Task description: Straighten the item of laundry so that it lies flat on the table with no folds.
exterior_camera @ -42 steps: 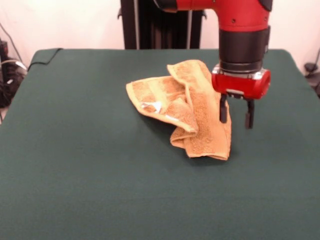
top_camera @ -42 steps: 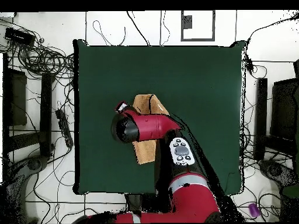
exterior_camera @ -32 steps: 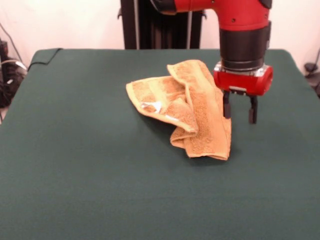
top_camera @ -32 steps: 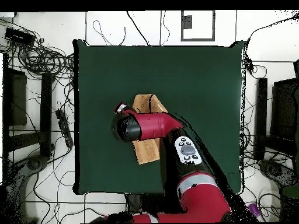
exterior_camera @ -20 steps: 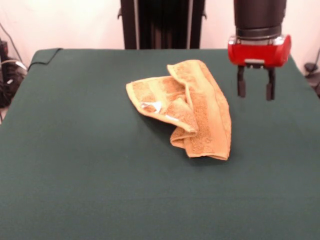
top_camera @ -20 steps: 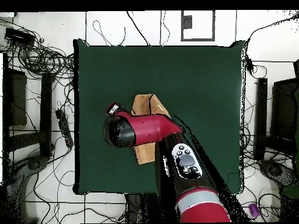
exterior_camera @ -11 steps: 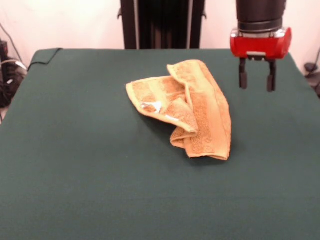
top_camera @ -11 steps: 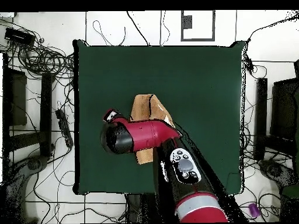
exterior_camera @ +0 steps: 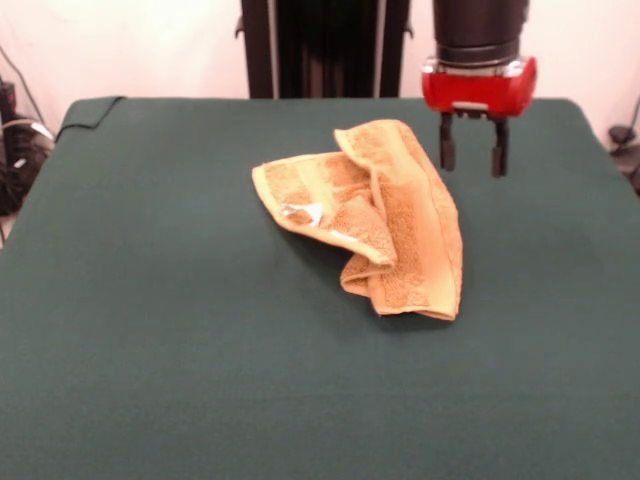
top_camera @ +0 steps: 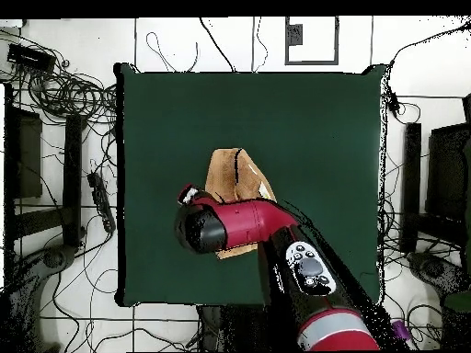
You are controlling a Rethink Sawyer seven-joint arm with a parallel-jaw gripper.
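The orange-tan towel (exterior_camera: 375, 215) lies crumpled and folded over itself near the middle of the dark green table (exterior_camera: 150, 330), with a small white label (exterior_camera: 305, 213) showing on its left fold. My gripper (exterior_camera: 472, 150) hangs above the table just right of the towel's far end, its two black fingers (exterior_camera: 448, 143) apart and empty, not touching the cloth. In the overhead view the red arm (top_camera: 244, 223) covers part of the towel (top_camera: 230, 175); the gripper itself is hidden under the arm there.
The black pedestal (exterior_camera: 320, 45) stands behind the table's far edge. Cables and equipment (top_camera: 64, 101) lie on the floor around the table (top_camera: 313, 129). A corner of the green cloth is turned up at the far left (exterior_camera: 90, 108).
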